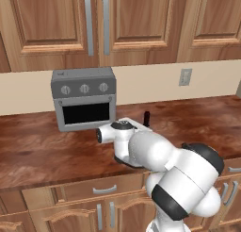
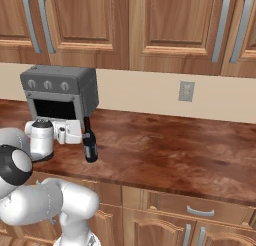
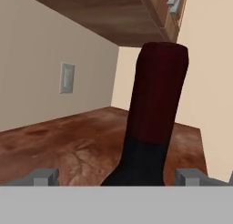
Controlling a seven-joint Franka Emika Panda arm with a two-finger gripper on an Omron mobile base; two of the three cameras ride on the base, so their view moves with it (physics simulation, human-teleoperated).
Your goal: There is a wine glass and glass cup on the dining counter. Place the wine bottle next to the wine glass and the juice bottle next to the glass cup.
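**Claw lined up on the wine bottle, grasp not yet made**

At the left of the scene a grey toaster oven with three knobs and a dark glass door (image 2: 59, 97) stands against the wall on the reddish-brown wooden worktop backed by cabinets (image 2: 165, 150). Just right of it is the slim dark wine bottle with a red top (image 2: 89, 142), upright on the wood near the front edge. In the left base view its neck pokes up behind the white arm. The claw (image 3: 118, 177) is level with the bottle, and the hand view shows the red neck rising between its two small grey fingertips (image 3: 44, 176), which stand wide apart on either side without touching the glass. Further right the worktop runs on under a pale wall socket (image 2: 186, 91).

The step in hand appears to be the first pick: fetching the wine bottle. The next move likely calls for closing the claw squarely on the neck or shoulder, then lifting straight up so the tall, narrow bottle does not tip, and carrying it to the dining counter.
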